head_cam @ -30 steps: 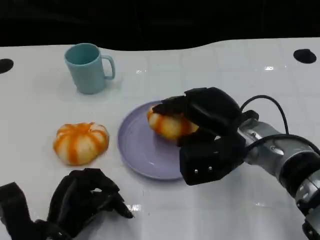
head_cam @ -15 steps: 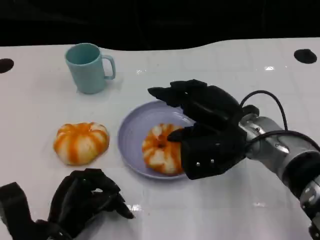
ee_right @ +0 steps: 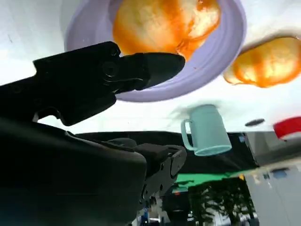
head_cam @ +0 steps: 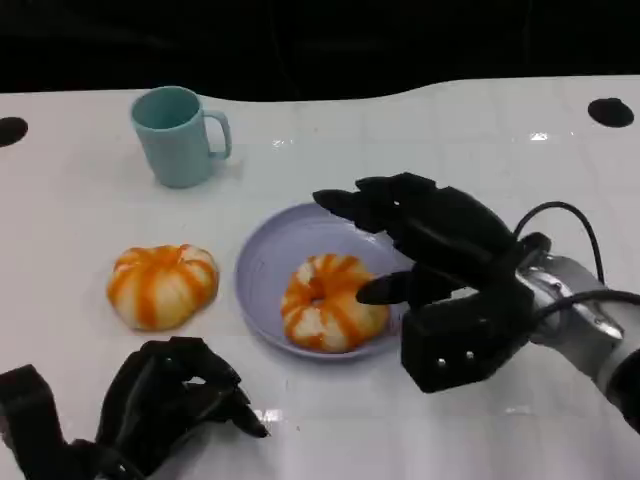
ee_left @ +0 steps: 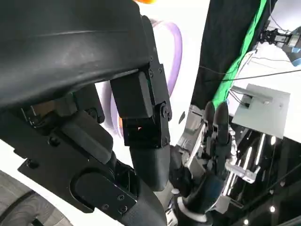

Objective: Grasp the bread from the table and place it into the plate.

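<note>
**Bread set on the plate, right hand open beside it**

Head view: A purple plate (head_cam: 265,290) sits mid-surface. An orange-and-white striped bread (head_cam: 330,301) lies inside it, toward the plate's near right rim. The right hand (head_cam: 440,270) hovers at the plate's right side, fingers (head_cam: 360,205) spread apart and arched over the far rim, holding nothing; one fingertip points at the bread and seems just short of touching it. A second bread (head_cam: 162,285) rests on the white surface (head_cam: 480,140) left of the plate, near but apart from it. A teal mug (head_cam: 178,135) stands further back on the left, well apart. The left hand (head_cam: 165,405) rests low at the near left, fingers curled in with nothing in them. Judged from this, one placement looks done; the next move calls for lifting the right hand up and back to the right without nudging the bread. There is open surface right of and behind the plate.

Left wrist view: Mostly the hand's own black shell; a slice of the plate's purple rim shows. The fingers' state cannot be read here.

Right wrist view: An extended finger lies just above the bread in the plate, with a gap between. The second bread and mug lie beyond.
</note>
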